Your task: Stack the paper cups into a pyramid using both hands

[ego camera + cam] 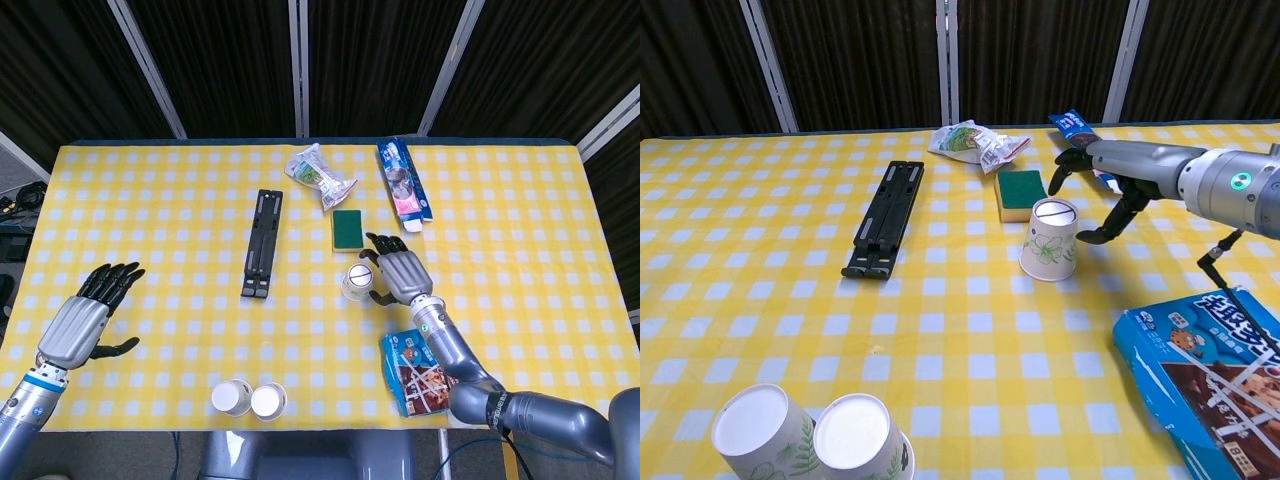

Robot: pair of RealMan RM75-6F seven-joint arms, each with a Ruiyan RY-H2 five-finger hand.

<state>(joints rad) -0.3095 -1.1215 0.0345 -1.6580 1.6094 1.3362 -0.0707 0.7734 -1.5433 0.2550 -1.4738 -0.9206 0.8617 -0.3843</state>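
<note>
One upside-down paper cup [358,280] [1050,239] stands mid-table. My right hand [394,272] [1110,178] is just to its right, fingers spread on either side of the cup and apart from it. Two more cups [249,398] [810,437] lie side by side at the near edge. My left hand [82,319] hovers open over the left part of the table, far from the cups; the chest view does not show it.
A black folding stand [263,243] [885,217] lies left of the middle cup. A green sponge [347,229] [1019,193], a crumpled wrapper [319,176] and a cookie box [402,184] sit behind it. A blue biscuit pack [424,372] [1205,358] lies at the near right.
</note>
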